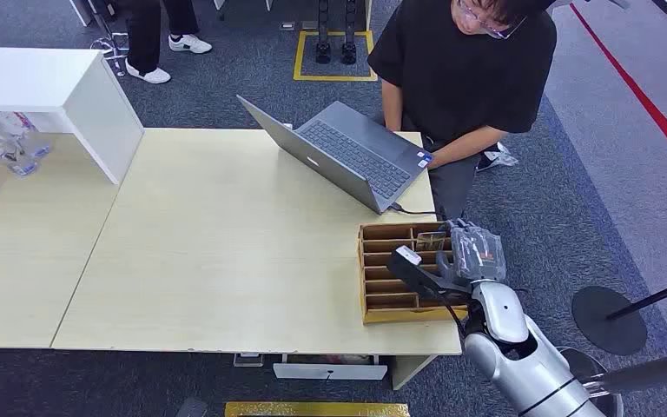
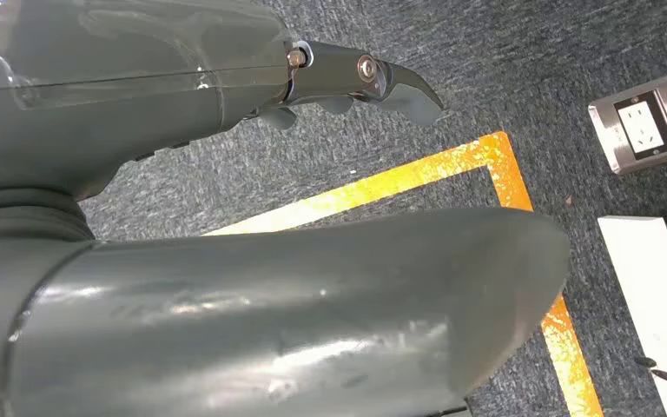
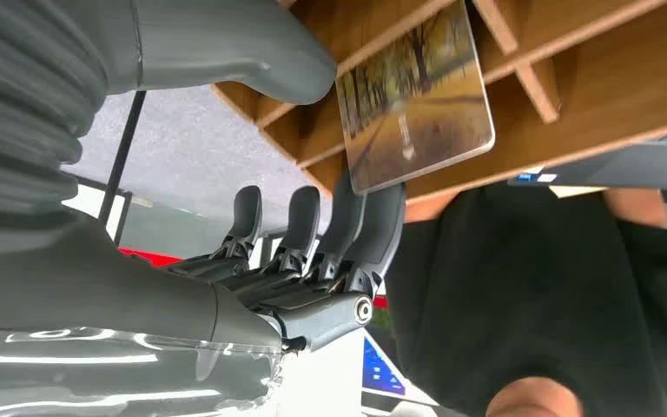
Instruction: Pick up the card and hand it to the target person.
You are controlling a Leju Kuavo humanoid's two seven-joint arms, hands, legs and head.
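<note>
The card [image 3: 417,95], printed with an autumn tree scene, is between the open thumb and fingers [image 3: 369,208] of my right hand [image 1: 478,252], not yet gripped. In the head view the card [image 1: 432,237] stands upright at the far right corner of the wooden slotted organizer [image 1: 391,300]. A person in a black shirt [image 1: 465,78] sits across the table, just beyond the organizer, hands at a laptop. My left hand [image 2: 347,87] hangs over the carpet, fingers loose, holding nothing.
An open grey laptop [image 1: 347,156] lies on the pale table [image 1: 226,243] just beyond the organizer, its cable running past it. A white box [image 1: 61,95] and water bottles [image 1: 9,139] sit far left. A black stand base [image 1: 608,317] is on the floor to the right.
</note>
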